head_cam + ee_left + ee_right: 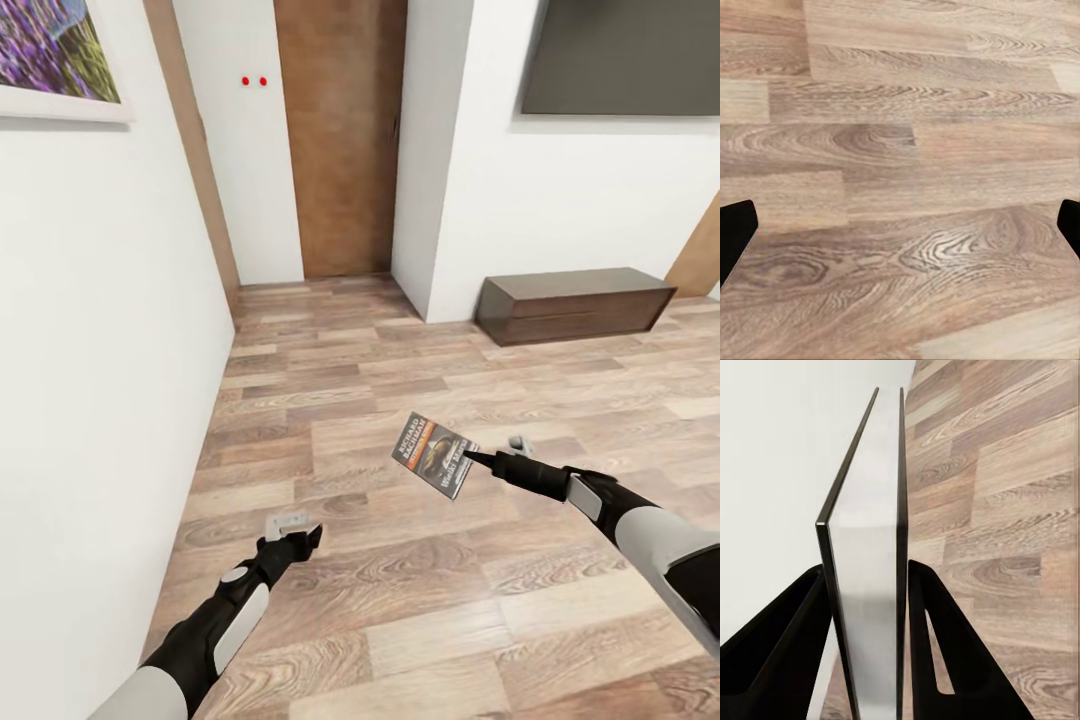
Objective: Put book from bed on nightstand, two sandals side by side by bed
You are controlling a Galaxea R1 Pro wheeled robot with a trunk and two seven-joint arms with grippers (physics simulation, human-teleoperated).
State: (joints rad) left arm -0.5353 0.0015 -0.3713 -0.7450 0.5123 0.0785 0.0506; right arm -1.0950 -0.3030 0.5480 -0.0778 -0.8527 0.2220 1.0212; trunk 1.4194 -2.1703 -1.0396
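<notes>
Fingers (791,660) of our right hand pinch the book (436,455) by 1 edge; our left fingers (735,232) hang wide open over the floor (400,600).

- framed picture (50,55): upper left wall, cut by the top and left edges; purple and green subject unclear.
- dark panel (625,55): upper right wall, cut by the top and right edges.
- wooden door (345,140): top cut off.
- book (436,454): cover lettering too small to read; in the right wrist view only its page edge (870,607) shows, lower end out of frame.
- left gripper (291,528): in the left wrist view just two dark finger corners, one at (733,232), cut by the side edges.
- right arm (660,545): leaves at the right edge.
</notes>
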